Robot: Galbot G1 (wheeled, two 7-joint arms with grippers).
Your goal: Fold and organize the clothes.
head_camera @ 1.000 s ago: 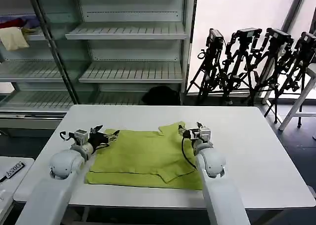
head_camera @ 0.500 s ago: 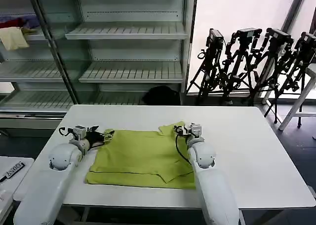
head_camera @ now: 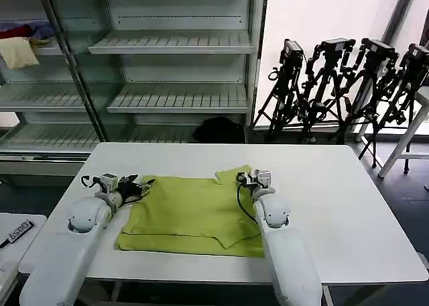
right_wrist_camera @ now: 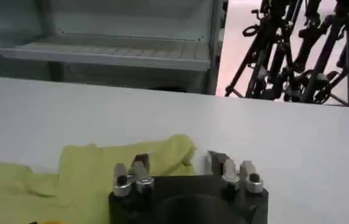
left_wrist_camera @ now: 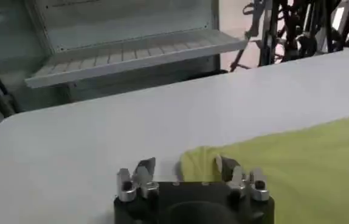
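Observation:
The clothes, one lime T-shirt [head_camera: 191, 212], lie partly folded in the middle of the white table [head_camera: 348, 205]. My left gripper [head_camera: 139, 184] sits low at the shirt's far left corner. In the left wrist view that gripper [left_wrist_camera: 185, 167] is open, and a rounded fold of the shirt [left_wrist_camera: 296, 158] lies between its fingers. My right gripper [head_camera: 241, 179] is at the far right corner, by a raised flap of cloth. There too the gripper [right_wrist_camera: 179, 162] is open, with the tip of the shirt [right_wrist_camera: 101, 167] reaching in between its fingers.
Empty metal shelves [head_camera: 174, 98] stand behind the table, with cream and red garments [head_camera: 19, 47] at the upper left. A black lump [head_camera: 218, 128] lies on the floor beyond the far edge. Camera tripods [head_camera: 348, 84] crowd the back right. A low side table [head_camera: 13, 235] is at left.
My right gripper has moved left along the shirt's far edge, but the shirt's right side has stayed where it was. My left gripper shifted slightly left.

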